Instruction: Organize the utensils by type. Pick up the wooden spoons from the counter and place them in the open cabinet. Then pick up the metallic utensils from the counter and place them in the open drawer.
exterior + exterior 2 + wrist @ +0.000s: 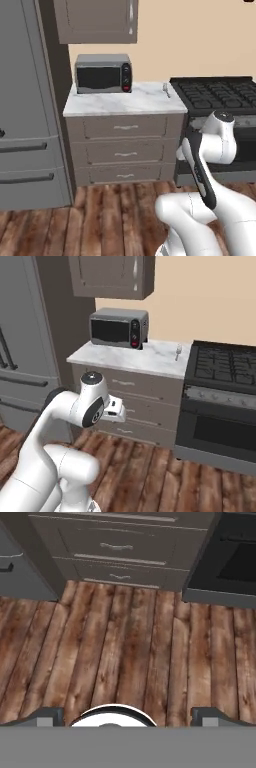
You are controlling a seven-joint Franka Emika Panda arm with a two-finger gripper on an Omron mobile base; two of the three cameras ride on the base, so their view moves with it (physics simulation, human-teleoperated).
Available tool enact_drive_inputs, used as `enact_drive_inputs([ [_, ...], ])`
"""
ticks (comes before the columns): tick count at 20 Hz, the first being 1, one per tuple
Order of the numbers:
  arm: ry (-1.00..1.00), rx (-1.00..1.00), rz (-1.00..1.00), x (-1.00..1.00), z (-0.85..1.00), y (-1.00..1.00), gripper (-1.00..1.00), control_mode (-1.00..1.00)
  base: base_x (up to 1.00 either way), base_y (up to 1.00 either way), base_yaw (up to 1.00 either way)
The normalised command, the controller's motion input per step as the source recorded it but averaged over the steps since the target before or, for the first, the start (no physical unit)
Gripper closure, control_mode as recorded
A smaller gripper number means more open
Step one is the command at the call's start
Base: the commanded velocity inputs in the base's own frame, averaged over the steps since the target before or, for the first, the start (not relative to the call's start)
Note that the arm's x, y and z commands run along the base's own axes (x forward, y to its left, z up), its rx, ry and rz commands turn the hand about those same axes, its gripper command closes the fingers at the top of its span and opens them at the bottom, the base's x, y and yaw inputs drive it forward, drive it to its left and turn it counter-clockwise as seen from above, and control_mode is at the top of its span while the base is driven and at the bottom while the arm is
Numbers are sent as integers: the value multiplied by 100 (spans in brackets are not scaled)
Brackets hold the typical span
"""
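One thin silvery metallic utensil (166,90) (178,352) lies on the white marble counter (120,102) (150,358), at its right end beside the stove. The wooden spoons, the open cabinet and the open drawer are out of view. My gripper (129,716) hangs low in front of the counter, well short of it. It points down at the plank floor, and its fingertips (50,714) stand wide apart, open with nothing between them. The three drawer fronts (124,150) (116,547) under the counter are shut.
A microwave (103,74) (118,328) stands at the back left of the counter under a wall cabinet (95,20) with its door shut. A black stove (220,92) (225,363) flanks the counter on the right, a grey fridge (25,100) on the left.
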Motion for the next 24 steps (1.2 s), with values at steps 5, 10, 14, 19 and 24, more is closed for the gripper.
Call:
enact_drive_inputs([
  [5,0,0,0,0,0,0,-100,100,100,29,1],
  [10,0,0,0,0,0,0,-100,100,96,16,0],
  [14,0,0,0,0,0,0,-100,100,92,-13,-2],
  [19,0,0,0,0,0,0,-100,100,91,-31,-6],
  [24,0,0,0,0,0,0,-100,100,81,-22,-7],
])
